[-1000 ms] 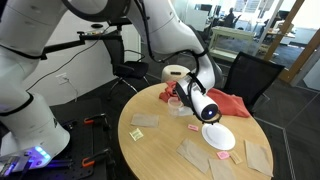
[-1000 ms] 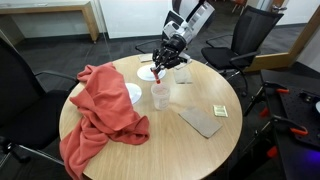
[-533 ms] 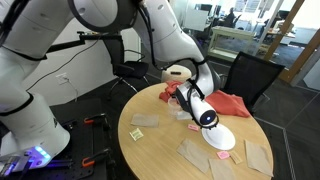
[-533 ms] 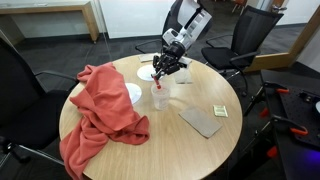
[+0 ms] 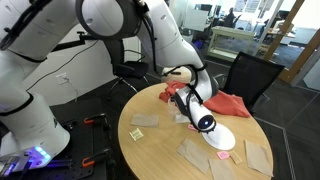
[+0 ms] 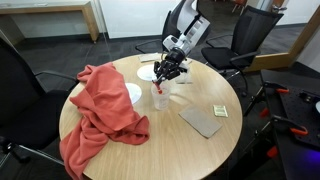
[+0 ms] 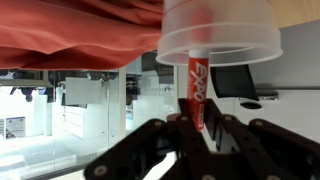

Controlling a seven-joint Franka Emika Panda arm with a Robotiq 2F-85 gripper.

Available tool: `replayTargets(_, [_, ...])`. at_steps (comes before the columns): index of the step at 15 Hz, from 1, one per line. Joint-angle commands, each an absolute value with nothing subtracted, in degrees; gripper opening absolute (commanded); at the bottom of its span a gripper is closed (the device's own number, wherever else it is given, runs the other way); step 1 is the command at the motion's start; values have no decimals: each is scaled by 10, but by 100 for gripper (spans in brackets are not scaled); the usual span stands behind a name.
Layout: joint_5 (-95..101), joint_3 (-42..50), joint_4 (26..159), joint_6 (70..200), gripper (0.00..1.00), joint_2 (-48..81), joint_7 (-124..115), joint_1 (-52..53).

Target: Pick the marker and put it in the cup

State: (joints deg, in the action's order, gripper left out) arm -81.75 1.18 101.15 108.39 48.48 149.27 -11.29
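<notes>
The wrist view looks upside down. In it my gripper (image 7: 197, 125) is shut on the red marker (image 7: 195, 85), whose far end reaches into the mouth of the translucent cup (image 7: 220, 30). In an exterior view the gripper (image 6: 165, 72) is strongly tilted over the cup (image 6: 159, 96) near the middle of the round table. In an exterior view the gripper (image 5: 183, 98) points nearly level, tilted a little down, by the table's far side, and the arm hides part of the cup there.
A red cloth (image 6: 100, 105) covers one side of the table, next to a white plate (image 6: 133, 93). Brown napkins (image 6: 203, 120) and a yellow note (image 6: 220, 111) lie nearby. A cream cylinder (image 5: 178, 73), another plate (image 5: 218, 136) and office chairs stand around.
My gripper has come lower with the marker over the cup, so the marker's end now sits in the cup's mouth.
</notes>
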Motion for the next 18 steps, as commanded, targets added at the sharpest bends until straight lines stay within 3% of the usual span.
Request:
replayTargets(1, [-818,20,998,1065,45,493,1492,-110])
replayTargets(3, [-819,20,999,1062,53,492,1492,-111])
replayTargets(9, [-815,19,997,1056,99,482,1493,-114])
replayTargets(18, [-805,26,1006,996,100,427,1493,-116])
